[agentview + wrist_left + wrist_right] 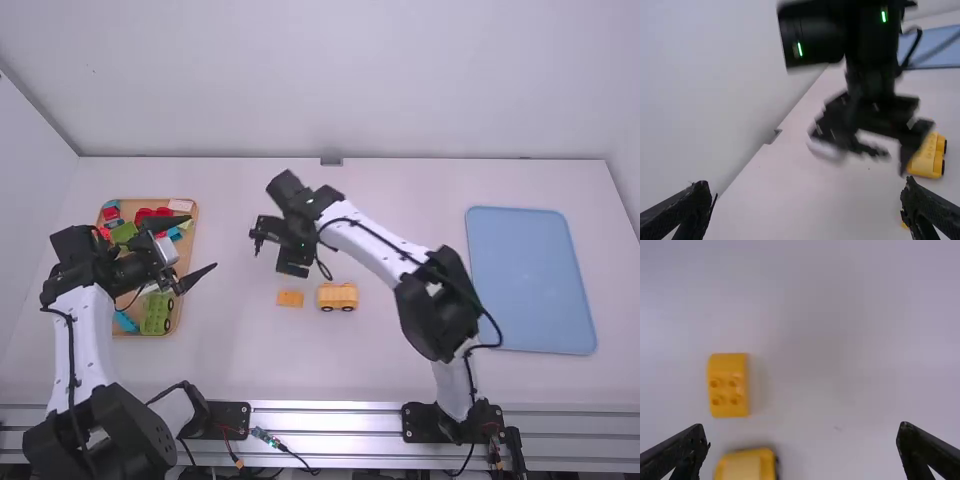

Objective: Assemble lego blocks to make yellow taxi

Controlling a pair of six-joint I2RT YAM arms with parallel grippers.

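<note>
Yellow toy-block car body with dark wheels (337, 296) sits on the near half of the white tabletop (400, 375), about midway between its left and right edges. Just beside it, toward the left edge, lies a small orange-yellow plastic block (290, 298). The right wrist view cuts off part of the car body at its border, but it brings out four round studs on the small block, too small to make out in the high view. In the left wrist view the small block is mostly hidden behind a finger, while the car body's dark wheels can be seen.

The right gripper (277, 252) is over the tabletop, beyond the two yellow pieces; it is a dark blur in the left wrist view, yet its own wrist view shows the fingers spread wide with bare space between them. The left gripper (202, 243), by the tan tray (178, 318) near the left edge, also has its fingers well apart and nothing between them. Its arm hides part of that tray, where red, blue and green blocks lie jumbled; a green piece (156, 315) there seems to have wheels.

A flat light-blue tray (530, 280) rests near the right edge. Pale walls rise beyond the far and left edges, and a silvery metal rail (330, 415) runs along the near edge.
</note>
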